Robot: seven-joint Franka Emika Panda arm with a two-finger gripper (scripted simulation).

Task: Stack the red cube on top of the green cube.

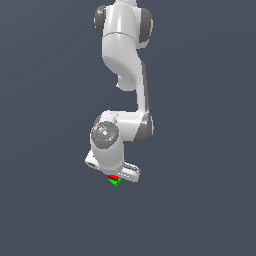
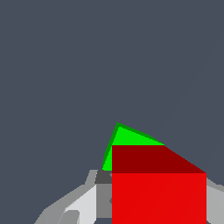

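Observation:
The red cube [image 2: 158, 197] sits between my gripper's fingers [image 2: 103, 197], which press against its sides. In the exterior view the red cube [image 1: 113, 177] shows just under the gripper [image 1: 118, 175], directly above the green cube [image 1: 115, 183]. In the wrist view the green cube [image 2: 131, 138] peeks out from behind and under the red one, slightly turned relative to it. I cannot tell whether the two cubes touch. The gripper [image 2: 157, 192] is shut on the red cube.
The arm's white links [image 1: 122, 50] rise above the gripper in the exterior view. The flat dark grey ground [image 1: 200, 200] surrounds the cubes, with no other objects in view.

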